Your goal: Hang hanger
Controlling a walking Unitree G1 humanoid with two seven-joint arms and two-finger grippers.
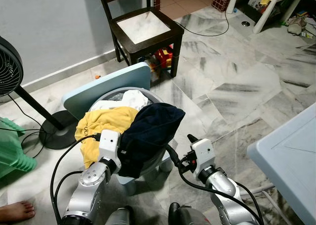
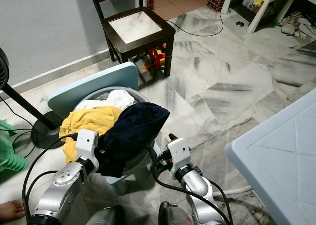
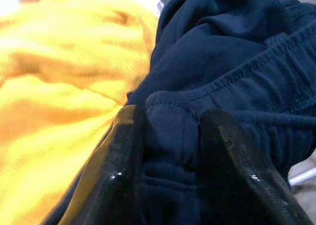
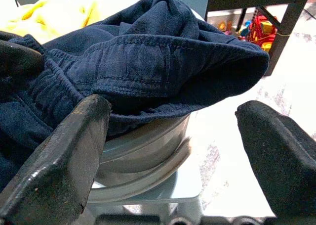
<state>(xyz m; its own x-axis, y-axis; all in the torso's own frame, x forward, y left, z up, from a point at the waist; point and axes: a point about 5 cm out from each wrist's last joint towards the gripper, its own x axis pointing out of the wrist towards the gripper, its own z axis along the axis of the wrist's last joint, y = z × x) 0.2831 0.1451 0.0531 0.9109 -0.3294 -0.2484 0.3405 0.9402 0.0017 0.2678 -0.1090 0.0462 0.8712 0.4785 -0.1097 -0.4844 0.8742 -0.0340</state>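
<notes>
A grey laundry basket stands in front of me, heaped with a yellow garment, a white one and a navy garment that drapes over its near rim. My left gripper is partly open on a fold of the navy garment, which lies between both black fingers. My right gripper hangs open just to the right of the basket. The navy cloth and the basket rim lie ahead of its spread fingers, untouched.
A pale blue board leans behind the basket. Beyond it is a dark wooden chair with toys under it. A fan stands at the left, a pale blue table at the right. A person's foot is near left.
</notes>
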